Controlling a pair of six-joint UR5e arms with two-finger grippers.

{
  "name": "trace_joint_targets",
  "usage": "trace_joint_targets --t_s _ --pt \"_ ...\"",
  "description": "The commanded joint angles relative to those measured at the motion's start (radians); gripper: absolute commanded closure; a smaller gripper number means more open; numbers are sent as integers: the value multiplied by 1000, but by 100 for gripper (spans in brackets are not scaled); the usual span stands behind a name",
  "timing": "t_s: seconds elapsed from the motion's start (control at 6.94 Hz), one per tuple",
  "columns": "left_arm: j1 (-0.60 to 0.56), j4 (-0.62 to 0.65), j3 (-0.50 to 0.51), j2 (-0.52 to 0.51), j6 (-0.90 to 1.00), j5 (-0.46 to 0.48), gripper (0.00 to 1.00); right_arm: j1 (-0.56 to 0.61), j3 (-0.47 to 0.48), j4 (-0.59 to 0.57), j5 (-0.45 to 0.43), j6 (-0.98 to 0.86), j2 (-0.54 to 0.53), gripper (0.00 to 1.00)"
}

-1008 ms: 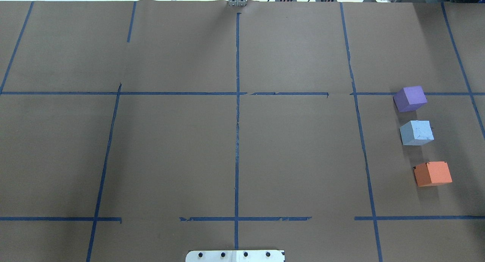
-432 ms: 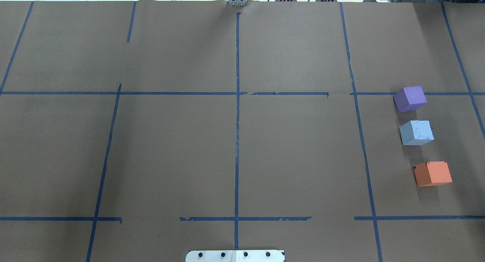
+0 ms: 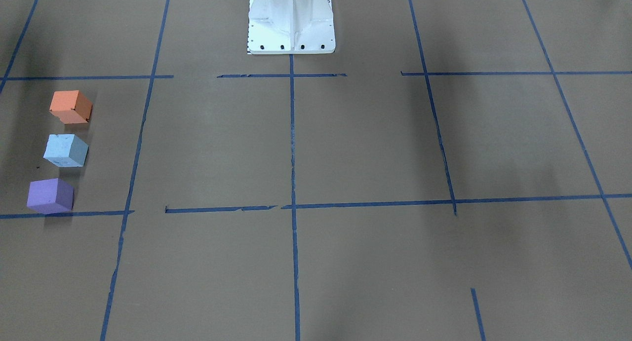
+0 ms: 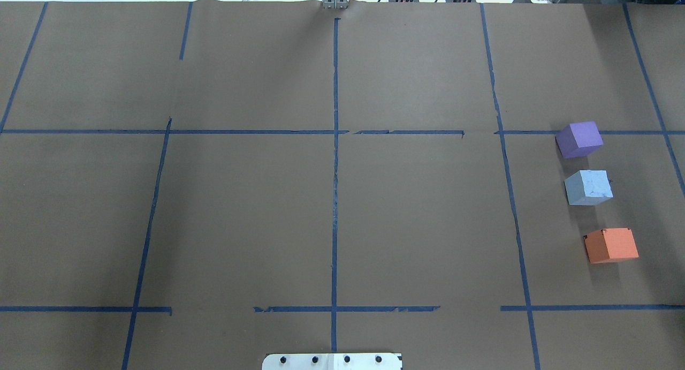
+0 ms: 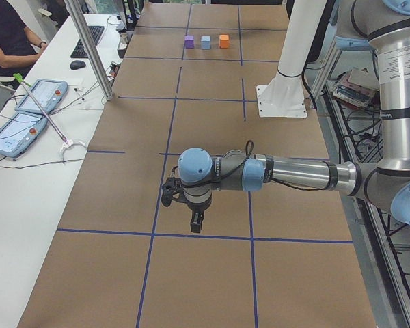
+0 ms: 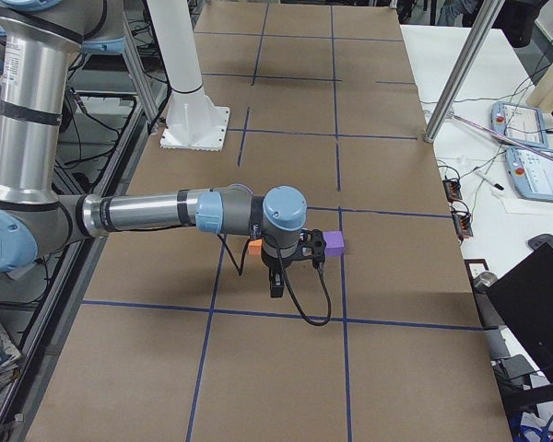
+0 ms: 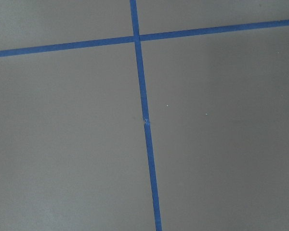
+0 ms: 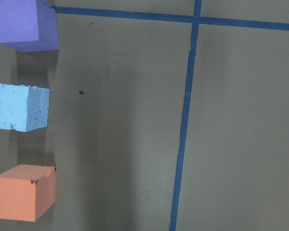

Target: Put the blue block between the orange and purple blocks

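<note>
The light blue block (image 4: 588,187) sits on the brown paper at the right, in a row between the purple block (image 4: 579,138) behind it and the orange block (image 4: 611,244) in front. The front-facing view shows the same row: orange (image 3: 70,106), blue (image 3: 65,150), purple (image 3: 50,195). The right wrist view looks down on purple (image 8: 24,24), blue (image 8: 18,107) and orange (image 8: 24,192). My right gripper (image 6: 275,285) hangs above the table beside the row and holds nothing visible. My left gripper (image 5: 193,222) hangs over bare paper far from the blocks. I cannot tell whether either is open or shut.
Blue tape lines (image 4: 335,161) grid the brown paper. The white robot base (image 3: 291,20) stands at the table's near middle edge. A metal post (image 5: 89,48) and a desk with tablets (image 5: 34,102) lie beyond the far edge, with a seated operator.
</note>
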Motion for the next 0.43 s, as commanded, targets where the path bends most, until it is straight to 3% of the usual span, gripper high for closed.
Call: trace_joint_targets --t_s 0.0,0.29 --pt "1 1 -3 -1 -1 8 0 0 0 12 -1 2 0 0" --pt "1 6 -6 -1 0 8 0 0 0 14 -1 -1 0 0"
